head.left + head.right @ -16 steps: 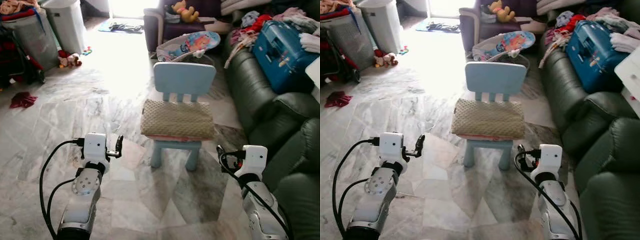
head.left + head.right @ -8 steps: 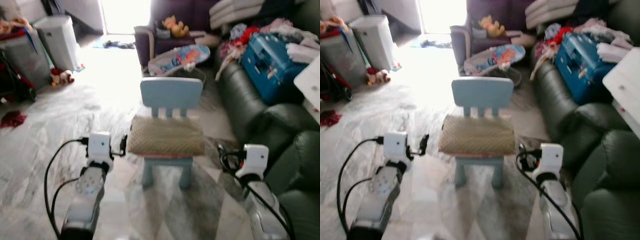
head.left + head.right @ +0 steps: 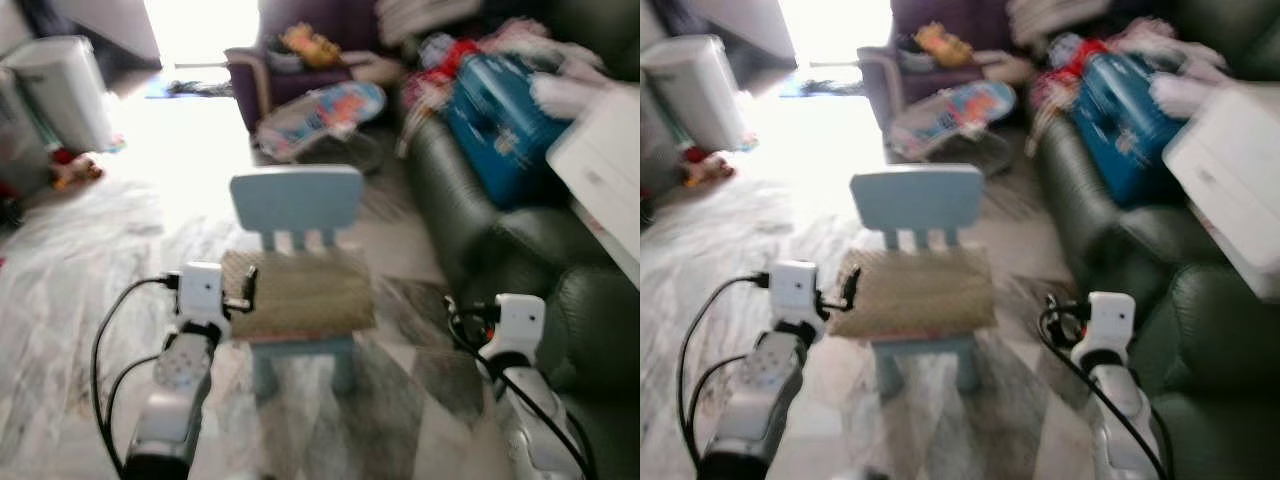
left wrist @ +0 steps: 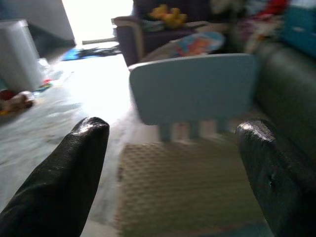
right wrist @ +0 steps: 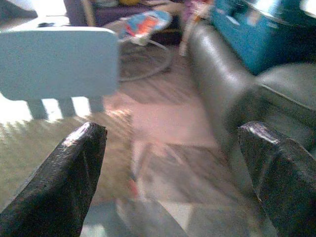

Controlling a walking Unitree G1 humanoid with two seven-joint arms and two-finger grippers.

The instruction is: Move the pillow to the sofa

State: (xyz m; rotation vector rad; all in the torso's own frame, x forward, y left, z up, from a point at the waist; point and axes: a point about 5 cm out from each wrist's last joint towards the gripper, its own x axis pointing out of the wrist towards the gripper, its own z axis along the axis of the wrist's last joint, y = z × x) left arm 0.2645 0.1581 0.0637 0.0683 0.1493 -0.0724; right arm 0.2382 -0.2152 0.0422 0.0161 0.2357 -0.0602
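The beige knobbly pillow (image 3: 298, 293) lies flat on the small pale-blue plastic chair (image 3: 296, 203), beside the dark green leather sofa (image 3: 480, 235). Both grippers, left (image 4: 173, 163) and right (image 5: 170, 168), hold their fingers wide, empty, flanking the seat, apparently readying a two-sided grasp.

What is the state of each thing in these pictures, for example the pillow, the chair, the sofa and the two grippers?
pillow: lying flat on the chair seat, not held.
chair: upright on the floor, pillow on its seat.
sofa: loaded with a blue suitcase and clothes.
left gripper: open, fingers apart, facing the pillow.
right gripper: open, at the chair's right side, holding nothing.
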